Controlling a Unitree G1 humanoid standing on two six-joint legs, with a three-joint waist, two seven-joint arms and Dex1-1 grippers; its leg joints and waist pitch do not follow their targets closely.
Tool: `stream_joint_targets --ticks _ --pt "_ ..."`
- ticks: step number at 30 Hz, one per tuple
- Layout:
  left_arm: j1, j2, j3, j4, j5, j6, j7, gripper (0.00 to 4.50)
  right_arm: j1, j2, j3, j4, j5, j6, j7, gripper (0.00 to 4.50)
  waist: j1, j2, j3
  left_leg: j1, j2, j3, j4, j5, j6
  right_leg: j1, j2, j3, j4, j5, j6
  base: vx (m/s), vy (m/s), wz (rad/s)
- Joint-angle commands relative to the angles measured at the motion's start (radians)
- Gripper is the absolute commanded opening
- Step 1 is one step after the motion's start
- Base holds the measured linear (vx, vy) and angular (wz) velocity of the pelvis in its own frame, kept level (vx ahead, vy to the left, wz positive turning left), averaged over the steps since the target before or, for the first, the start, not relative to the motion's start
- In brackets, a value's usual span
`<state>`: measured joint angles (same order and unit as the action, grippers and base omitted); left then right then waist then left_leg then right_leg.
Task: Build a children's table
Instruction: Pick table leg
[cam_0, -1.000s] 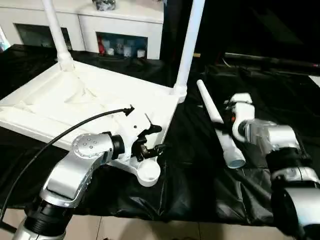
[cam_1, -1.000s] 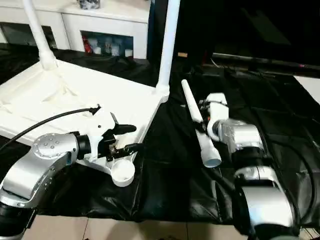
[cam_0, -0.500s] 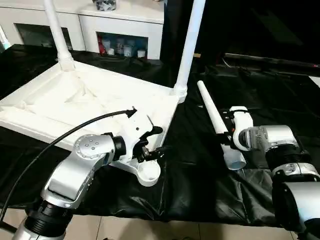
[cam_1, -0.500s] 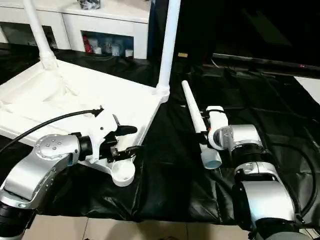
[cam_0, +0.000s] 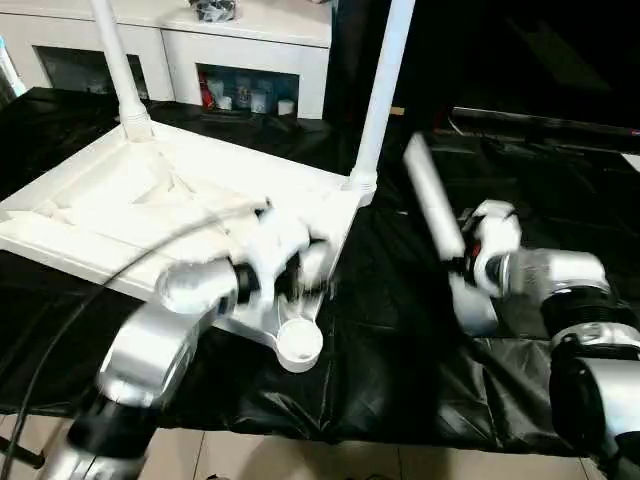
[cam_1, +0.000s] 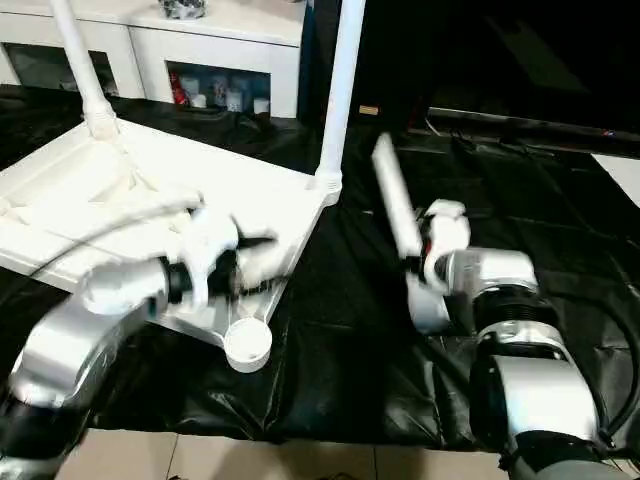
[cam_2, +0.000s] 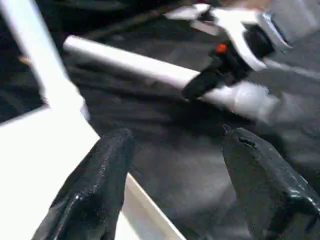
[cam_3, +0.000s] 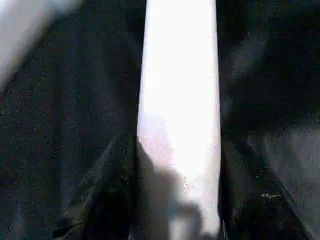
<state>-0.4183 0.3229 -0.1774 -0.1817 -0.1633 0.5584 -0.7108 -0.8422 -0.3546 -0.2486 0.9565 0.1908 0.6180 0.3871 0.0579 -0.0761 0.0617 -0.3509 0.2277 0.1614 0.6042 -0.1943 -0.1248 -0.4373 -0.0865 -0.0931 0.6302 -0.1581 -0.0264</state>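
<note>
Since a second ago the loose leg (cam_0: 432, 205) has come up off the black cloth (cam_0: 400, 370): it lay flat right of centre in the head views, and now it slants upward, its narrow end pointing to the upper middle of the frame and its wide open end low beside the right gripper (cam_0: 462, 258). That gripper's jaws are closed around the tube; the right wrist view shows a dark finger on each side of the white shaft (cam_3: 180, 100), pressed against it. The left gripper (cam_2: 175, 165) has drifted a little over the near edge of the tabletop (cam_0: 120, 215) and is blurred with motion; its fingers (cam_2: 95, 185) stand apart with nothing between them, and the left wrist view looks past them to the other gripper holding the leg.

As for progress, the tabletop lies underside up in the left half of the frame, with two legs (cam_0: 385, 80) already standing in its far corner sockets (their tops run out of the picture). The near corner socket (cam_0: 298, 343), at lower centre, is empty, so I judge the task roughly half done: the lifted leg has yet to be seated, probably there, and a fourth would follow. Whether the remaining corner is filled I cannot tell.
</note>
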Motion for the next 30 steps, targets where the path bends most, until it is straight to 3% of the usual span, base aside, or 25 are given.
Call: stream_joint_targets --ticks 1,2,3,4,6,7,9,10,11,13,16,24,25,30 --pt "-0.036 -0.033 0.04 0.018 -0.026 -0.005 0.042 3.24 0.007 0.009 -0.09 -0.119 0.098 -0.154 0.07 1.84 0.005 0.008 -0.082 -0.014 -0.014 0.023 -0.054 -0.138 0.013 0.078 -0.032 0.041 -0.07 -0.237 -0.134 0.0 0.0 0.0" --pt "-0.036 -0.033 0.04 0.018 -0.026 -0.005 0.042 3.24 0.007 0.009 -0.09 -0.119 0.098 -0.154 0.07 1.84 0.003 0.003 -0.084 -0.017 -0.014 0.021 -0.054 -0.125 0.025 0.082 -0.031 0.041 -0.067 -0.215 -0.136 0.0 0.0 0.0" --pt "-0.056 -0.061 0.063 0.034 -0.038 -0.005 0.072 3.24 0.015 0.017 -0.11 -0.157 0.124 -0.183 0.104 1.84 0.003 0.004 -0.083 -0.017 -0.014 0.021 -0.055 -0.12 0.029 0.082 -0.03 0.04 -0.068 -0.21 -0.141 0.0 0.0 0.0" --pt "-0.1 -0.119 0.112 0.066 -0.073 0.007 0.131 3.24 0.021 0.038 -0.159 -0.221 0.191 -0.197 0.163 1.83 0.002 0.003 -0.083 -0.016 -0.017 0.025 -0.052 -0.121 0.043 0.08 -0.026 0.042 -0.071 -0.199 -0.146 0.0 0.0 0.0" --pt "-0.12 -0.146 0.134 0.08 -0.091 0.011 0.155 3.24 0.024 0.047 -0.177 -0.249 0.22 -0.199 0.189 1.83 0.006 0.001 -0.083 -0.016 -0.016 0.022 -0.053 -0.113 0.055 0.083 -0.028 0.039 -0.073 -0.206 -0.15 0.0 0.0 0.0" --pt "-0.151 -0.186 0.17 0.1 -0.127 0.018 0.187 3.24 0.031 0.062 -0.203 -0.301 0.271 -0.195 0.233 1.83 0.007 0.001 -0.084 -0.015 -0.016 0.022 -0.052 -0.111 0.059 0.082 -0.028 0.038 -0.073 -0.216 -0.15 0.0 0.0 0.0" --pt "-0.188 -0.229 0.211 0.122 -0.172 0.035 0.214 3.24 0.045 0.079 -0.216 -0.373 0.335 -0.174 0.297 1.83 0.01 -0.004 -0.084 -0.017 -0.018 0.024 -0.051 -0.103 0.074 0.085 -0.027 0.039 -0.074 -0.212 -0.149 0.0 0.0 0.0" --pt "-0.226 -0.261 0.24 0.144 -0.216 0.059 0.223 3.24 0.066 0.093 -0.213 -0.446 0.394 -0.142 0.368 1.83 0.012 -0.011 -0.083 -0.018 -0.019 0.024 -0.051 -0.093 0.085 0.086 -0.025 0.037 -0.076 -0.215 -0.146 0.0 0.0 0.0" --pt "-0.23 -0.265 0.243 0.146 -0.222 0.061 0.223 3.24 0.069 0.095 -0.212 -0.455 0.401 -0.137 0.378 1.83 0.015 -0.008 -0.084 -0.018 -0.017 0.022 -0.05 -0.093 0.089 0.085 -0.028 0.037 -0.076 -0.22 -0.145 0.0 0.0 0.0" --pt "-0.262 -0.285 0.266 0.163 -0.259 0.078 0.221 3.24 0.097 0.105 -0.188 -0.517 0.446 -0.122 0.441 1.83 0.017 -0.014 -0.084 -0.016 -0.014 0.021 -0.051 -0.086 0.091 0.082 -0.03 0.035 -0.078 -0.245 -0.142 0.0 0.0 0.0" --pt "-0.314 -0.313 0.308 0.19 -0.324 0.108 0.228 3.24 0.147 0.112 -0.129 -0.607 0.488 -0.085 0.538 1.83 0.025 -0.014 -0.082 -0.018 -0.015 0.021 -0.052 -0.079 0.09 0.083 -0.028 0.034 -0.083 -0.263 -0.125 0.0 0.0 0.0" --pt "-0.374 -0.348 0.341 0.216 -0.4 0.157 0.239 3.24 0.213 0.136 -0.035 -0.704 0.502 -0.025 0.606 1.83 0.038 -0.011 -0.08 -0.016 -0.013 0.019 -0.056 -0.079 0.067 0.081 -0.032 0.034 -0.089 -0.301 -0.103 0.0 0.0 0.0" --pt "-0.376 -0.352 0.334 0.222 -0.404 0.165 0.24 3.24 0.231 0.14 -0.004 -0.725 0.501 -0.017 0.617 1.83 0.039 -0.009 -0.082 -0.015 -0.012 0.018 -0.056 -0.076 0.065 0.081 -0.033 0.034 -0.088 -0.291 -0.104 0.0 0.0 0.0" --pt "-0.374 -0.354 0.326 0.227 -0.418 0.186 0.247 3.24 0.261 0.145 0.05 -0.773 0.503 0.0 0.633 1.83 0.043 -0.009 -0.083 -0.016 -0.011 0.017 -0.057 -0.061 0.058 0.083 -0.033 0.036 -0.082 -0.242 -0.124 0.0 0.0 0.0"
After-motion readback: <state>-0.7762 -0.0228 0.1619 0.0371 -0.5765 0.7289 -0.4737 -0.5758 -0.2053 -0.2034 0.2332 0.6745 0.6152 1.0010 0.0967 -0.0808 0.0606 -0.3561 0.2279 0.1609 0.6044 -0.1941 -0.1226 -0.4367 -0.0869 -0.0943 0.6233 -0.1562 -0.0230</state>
